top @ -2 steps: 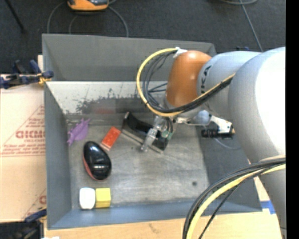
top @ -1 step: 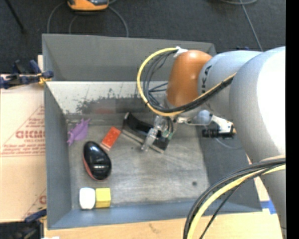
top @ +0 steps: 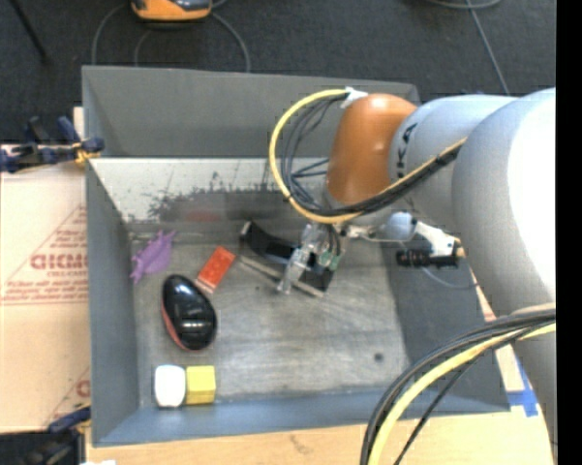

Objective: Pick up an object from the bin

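Gripper (top: 305,267) sits low near the middle of the bin (top: 111,289), at the lower-right end of a black bar (top: 261,242). The bar's long axis runs up-left from it. Released or clenched: cannot tell.

My orange cover (top: 368,153) and wrist hide the back right part of the bin (top: 174,114). My gripper (top: 308,264) covers the right end of a long black thing (top: 263,242), so I cannot tell its whole shape. The small purple thing (top: 153,256) by the left wall is too small to name. My cables (top: 412,381) run off the bottom edge.
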{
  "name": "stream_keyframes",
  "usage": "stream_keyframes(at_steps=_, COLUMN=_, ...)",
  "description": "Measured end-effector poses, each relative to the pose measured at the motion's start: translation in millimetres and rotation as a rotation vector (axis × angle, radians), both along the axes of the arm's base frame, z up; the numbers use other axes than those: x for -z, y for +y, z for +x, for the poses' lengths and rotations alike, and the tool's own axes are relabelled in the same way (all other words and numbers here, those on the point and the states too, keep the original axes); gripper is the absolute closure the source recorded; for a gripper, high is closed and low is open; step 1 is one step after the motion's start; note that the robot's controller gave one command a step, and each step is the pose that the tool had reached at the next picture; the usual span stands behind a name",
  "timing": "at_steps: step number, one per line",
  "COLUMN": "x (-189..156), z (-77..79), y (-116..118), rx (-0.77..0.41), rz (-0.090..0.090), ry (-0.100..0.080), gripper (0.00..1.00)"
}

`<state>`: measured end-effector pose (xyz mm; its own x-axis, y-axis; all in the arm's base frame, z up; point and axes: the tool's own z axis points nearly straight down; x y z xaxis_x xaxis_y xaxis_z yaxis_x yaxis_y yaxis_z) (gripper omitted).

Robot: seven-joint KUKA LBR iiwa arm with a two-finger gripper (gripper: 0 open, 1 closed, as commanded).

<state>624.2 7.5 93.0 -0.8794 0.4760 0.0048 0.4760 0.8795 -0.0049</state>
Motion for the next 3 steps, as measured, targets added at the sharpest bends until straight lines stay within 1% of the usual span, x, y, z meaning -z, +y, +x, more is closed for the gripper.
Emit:
stream_keyframes(at_steps=1, x=-19, z=-0.2, y=0, rx=0.0, rz=0.001, ry=0.0, gripper=1.0)
stream_keyframes(at_steps=2, x=-28, z=1.8, y=0, rx=-0.001, rz=0.001, ry=-0.008, gripper=1.0)
stream_keyframes(at_steps=3, x=-29, z=0.9, y=0, rx=-0.001, rz=0.001, ry=-0.007, gripper=1.0)
